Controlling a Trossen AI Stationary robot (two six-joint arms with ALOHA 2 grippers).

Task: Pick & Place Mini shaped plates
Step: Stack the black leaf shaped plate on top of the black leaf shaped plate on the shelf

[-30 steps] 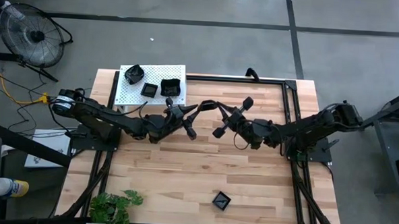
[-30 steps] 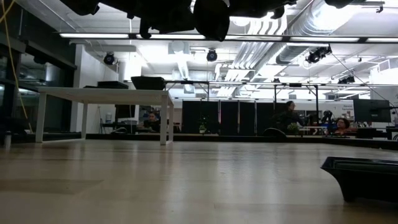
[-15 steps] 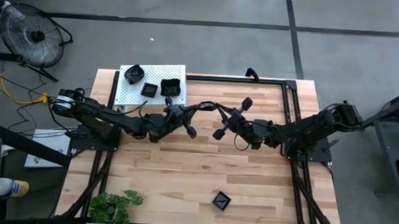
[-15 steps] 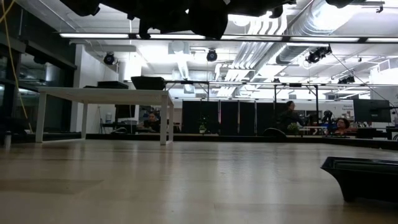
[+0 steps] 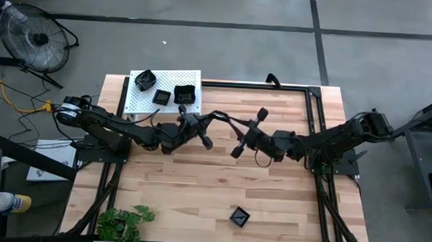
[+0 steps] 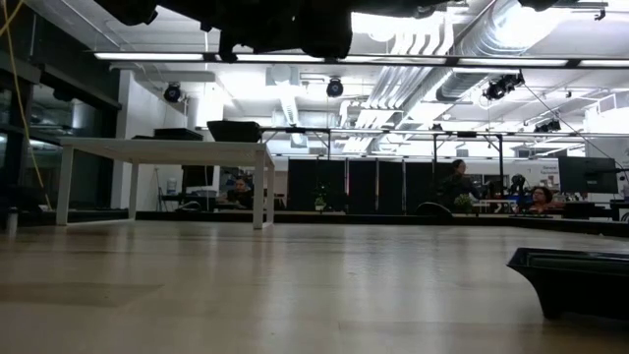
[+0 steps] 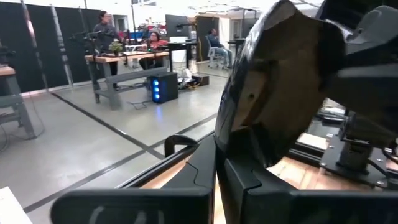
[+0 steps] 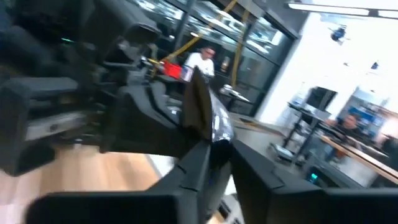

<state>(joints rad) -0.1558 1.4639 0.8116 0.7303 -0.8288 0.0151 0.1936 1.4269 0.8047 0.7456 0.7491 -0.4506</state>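
Observation:
A glossy black mini plate hangs high over the table's middle and shows edge-on from above. My left gripper reaches level from the table's left and is shut on it. My right gripper comes level from the right at the plate's other end, where the plate's rim shows just ahead of it. Another black mini plate lies on the table near its front edge, also in the low view. Three more sit on a white perforated shelf at the back left. My left gripper pinches the plate's rim between its two fingers. The fingers come level from the table's left. The plate stands on edge ahead of them, lifted well clear of the table.
A black frame rail runs along the table's far and right sides. A green plant sits at the near left corner, and a fan stands on the floor beyond the table. People sit at desks in the room behind.
My right gripper has rolled and turned at the wrist and drawn slightly toward the table's left. The plate stays aloft at my left gripper; in the low view its dark bulge under the arms has shrunk upward.

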